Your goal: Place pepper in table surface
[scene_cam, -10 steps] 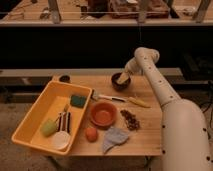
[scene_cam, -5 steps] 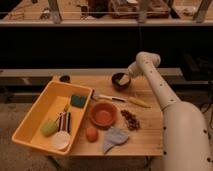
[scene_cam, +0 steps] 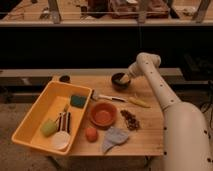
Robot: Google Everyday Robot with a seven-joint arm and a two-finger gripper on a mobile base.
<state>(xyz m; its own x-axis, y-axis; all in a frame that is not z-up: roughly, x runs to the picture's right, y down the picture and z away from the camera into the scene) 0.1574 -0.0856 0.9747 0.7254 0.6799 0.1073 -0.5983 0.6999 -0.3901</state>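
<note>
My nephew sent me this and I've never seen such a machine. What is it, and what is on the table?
It is a robot with one white jointed arm, rising from the lower right. Its gripper is at the far side of the light tan wooden tabletop, at a small dark bowl. The single picture looks down at the table from in front. A small yellowish-green piece, probably the pepper, shows at the gripper; whether it is held cannot be told. Also on the table: a yellow plastic bin, an orange-red bowl, a round orange fruit, a grey cloth and a long pale-yellow pod.
</note>
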